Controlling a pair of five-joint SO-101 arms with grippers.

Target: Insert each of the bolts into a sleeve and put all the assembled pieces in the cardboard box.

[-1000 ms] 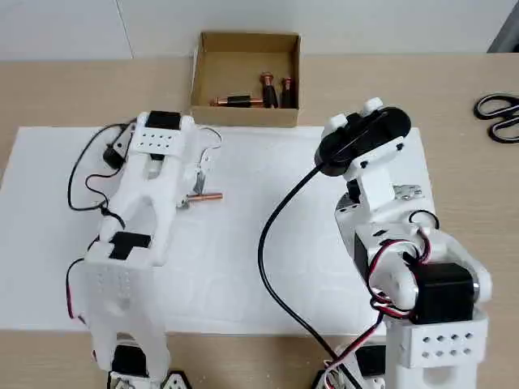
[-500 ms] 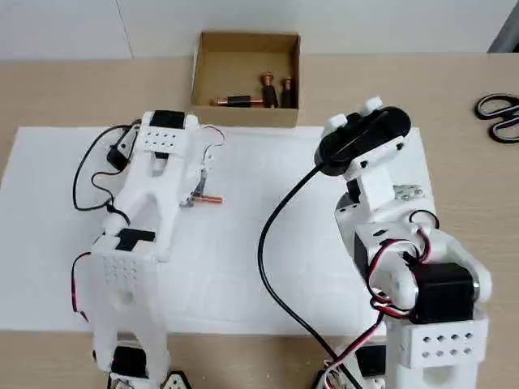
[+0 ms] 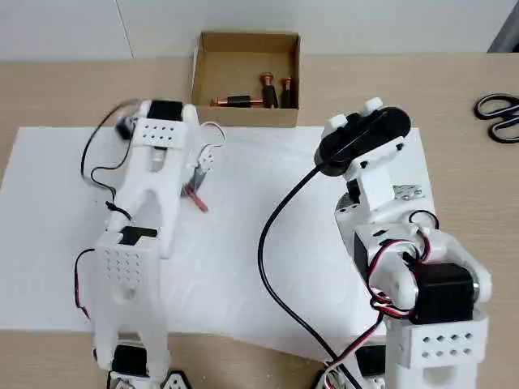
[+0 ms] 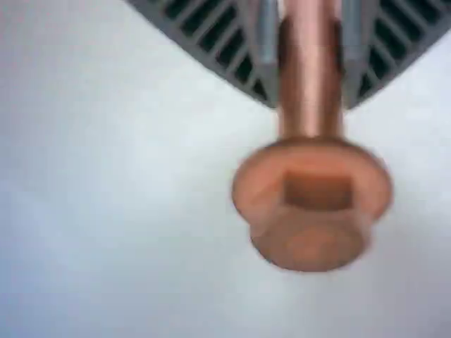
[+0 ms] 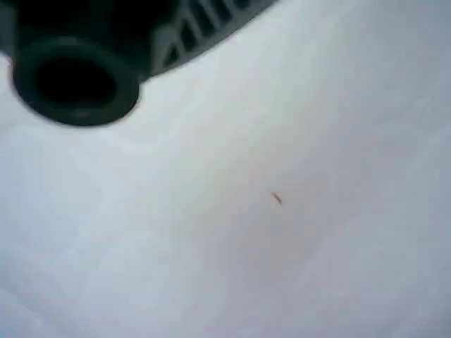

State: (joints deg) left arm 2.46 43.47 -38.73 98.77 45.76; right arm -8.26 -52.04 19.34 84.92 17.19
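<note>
The left claw (image 3: 197,180) is clenched on a copper bolt (image 3: 197,200) over the white sheet (image 3: 243,267). It hangs in front of the box (image 3: 197,77), where finished pieces lie. The right claw (image 5: 141,21) looks to be grasping a black sleeve (image 5: 74,81) just above the sheet.

I'd say the step is mating the two. The bolt's axis should line up with the sleeve's bore before any push, and the push should be slow so neither piece slips.

In the left wrist view the shank runs back between the fingers, with the flanged head at the free end. From above, the bolt's long axis lies slantwise, tilted down toward the sheet. I can't tell how much plain shank sticks out behind the fingers, and that end must enter the sleeve.
</note>
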